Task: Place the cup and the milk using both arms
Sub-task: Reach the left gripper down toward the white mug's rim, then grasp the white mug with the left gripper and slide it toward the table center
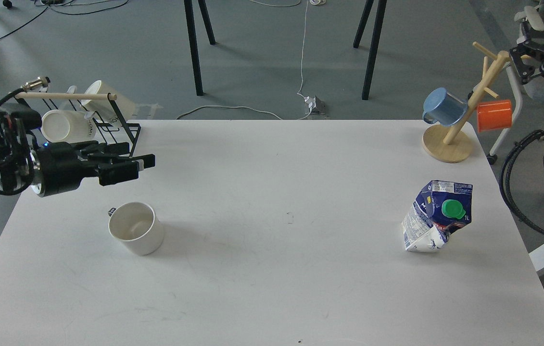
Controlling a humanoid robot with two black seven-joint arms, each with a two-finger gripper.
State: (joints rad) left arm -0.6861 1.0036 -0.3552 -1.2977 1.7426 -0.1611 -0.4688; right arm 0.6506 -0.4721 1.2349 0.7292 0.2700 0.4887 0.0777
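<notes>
The cup (136,234) stands lower left, the left gripper (144,163) above it, fingers seemingly together; the dented milk (436,216) at right could topple when grasped

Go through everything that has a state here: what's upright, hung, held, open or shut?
cup: upright on table, empty, not held
milk: standing, dented, green cap on
left claw: above cup, empty, open or shut unclear
blue mug: hung on wooden tree
orange mug: hung on same tree
</notes>
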